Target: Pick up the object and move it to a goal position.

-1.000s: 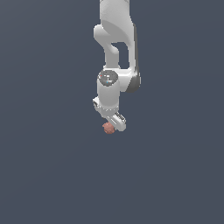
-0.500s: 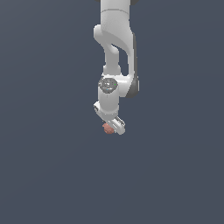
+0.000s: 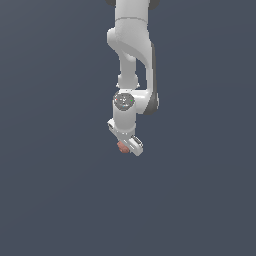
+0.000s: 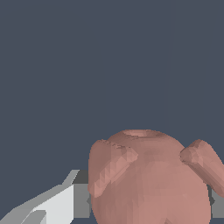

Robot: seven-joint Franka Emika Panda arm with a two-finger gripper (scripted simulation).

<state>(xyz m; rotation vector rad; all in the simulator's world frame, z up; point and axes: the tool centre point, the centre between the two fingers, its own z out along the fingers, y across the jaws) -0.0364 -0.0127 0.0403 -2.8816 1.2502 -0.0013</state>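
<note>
The object is a small reddish-pink lumpy blob (image 3: 122,146). In the exterior view it sits at the lower end of the white arm, tucked under the gripper (image 3: 126,146). In the wrist view the object (image 4: 148,179) fills the lower right of the picture, with a white and grey finger (image 4: 65,199) pressed against its side. The gripper is shut on the object, which rests on the plain dark grey surface. The second finger is mostly hidden behind the object.
The white arm (image 3: 131,55) comes down from the top of the exterior view. Nothing else shows but a flat dark grey background (image 3: 50,150).
The gripper has moved slightly down. The object is more hidden under the gripper than before.
</note>
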